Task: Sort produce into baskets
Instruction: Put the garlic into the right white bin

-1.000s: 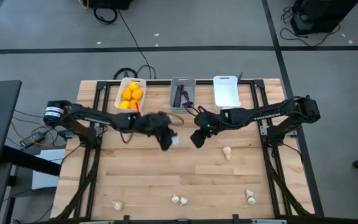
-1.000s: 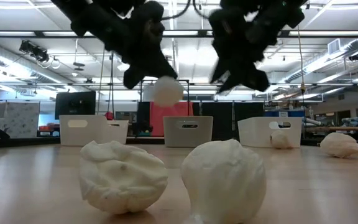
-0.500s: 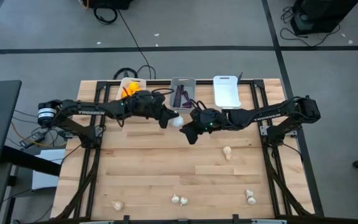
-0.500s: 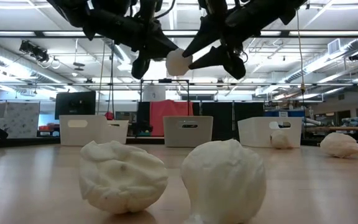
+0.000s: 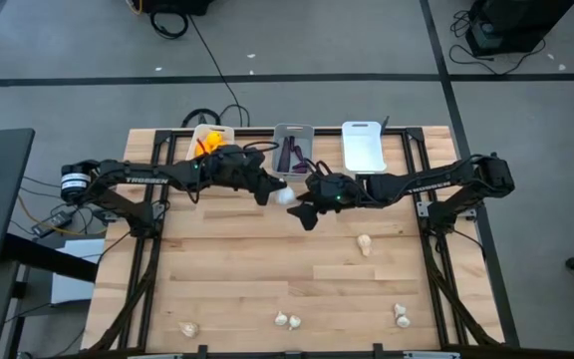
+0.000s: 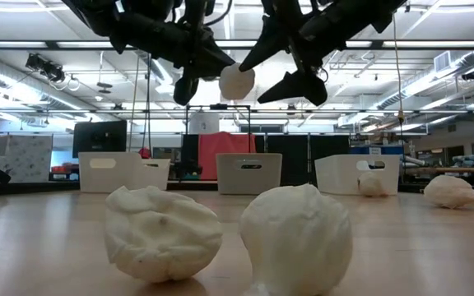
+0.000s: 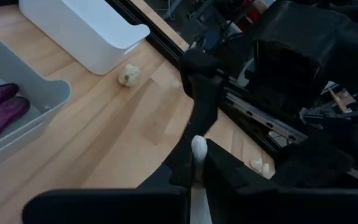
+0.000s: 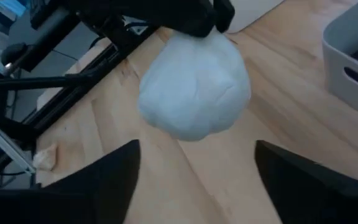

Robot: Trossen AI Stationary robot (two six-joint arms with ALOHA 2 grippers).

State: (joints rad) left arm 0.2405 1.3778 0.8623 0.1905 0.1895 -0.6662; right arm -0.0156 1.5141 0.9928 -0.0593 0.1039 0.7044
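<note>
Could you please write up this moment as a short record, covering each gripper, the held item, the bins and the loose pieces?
left gripper: above mid-table, shut on a garlic bulb
right gripper: facing the bulb, fingers wide apart either side, not touching
orange bin: orange fruits, partly hidden by the left arm
grey bin: purple pieces
white bin: looks empty
loose bulbs: five on the table, four near the front edge

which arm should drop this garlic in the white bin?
Right, probably. The right gripper is open beside the garlic bulb the left gripper holds, and the empty white bin is on its side.
</note>
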